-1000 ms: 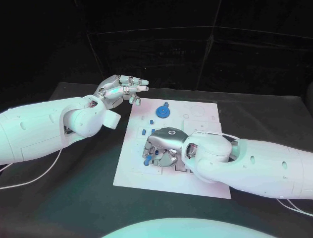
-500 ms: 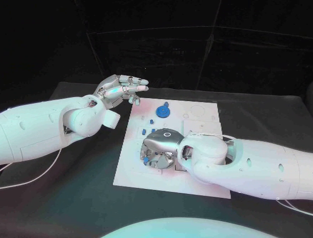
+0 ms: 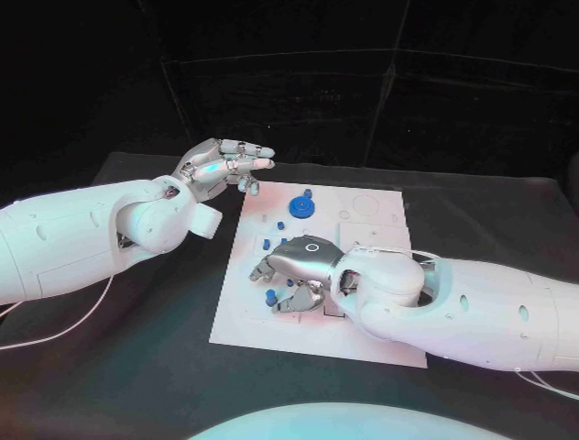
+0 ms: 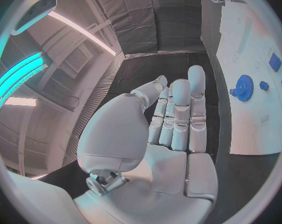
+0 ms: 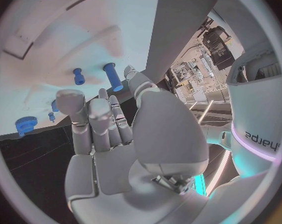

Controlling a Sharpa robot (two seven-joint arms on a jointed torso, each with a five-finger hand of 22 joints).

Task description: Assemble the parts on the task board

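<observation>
Right hand [image 3: 294, 271] lifted off task board [image 3: 369, 344], fingers spread, left hand [image 3: 220, 166] hovering

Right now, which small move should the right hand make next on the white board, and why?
Probably move the right hand away from the blue peg it has just released, standing just past its fingertips. The hand holds nothing, fingers apart, over the white board. The left hand is raised off the board's far left corner, also holding nothing, so it seems out of the way.
</observation>
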